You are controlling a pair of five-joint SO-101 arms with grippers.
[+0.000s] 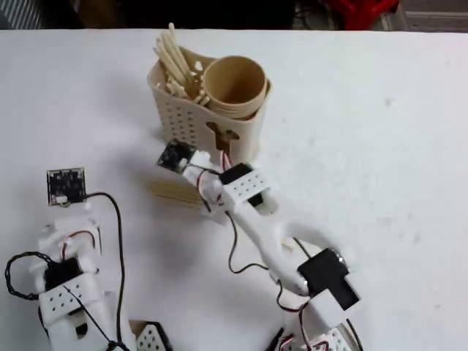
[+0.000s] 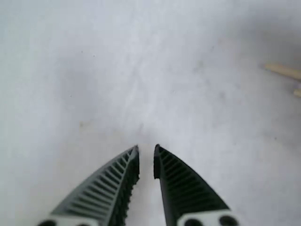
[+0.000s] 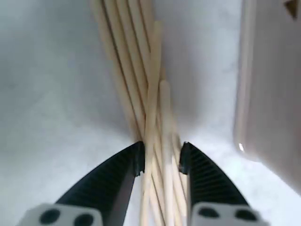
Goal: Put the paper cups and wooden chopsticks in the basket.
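A cream perforated basket stands at the back of the white table and holds stacked paper cups and several wooden chopsticks. A loose bundle of chopsticks lies flat on the table just in front of the basket. My right gripper is shut on this bundle, one finger pressed to each side, with the basket wall close beside it. My left gripper hovers low over bare table, its fingers nearly together with nothing between them. Two chopstick tips show off to one side.
The left arm sits at the near left corner with its black cable looping beside it. The right arm stretches diagonally from the near edge toward the basket. White table surface lies to the far left and right.
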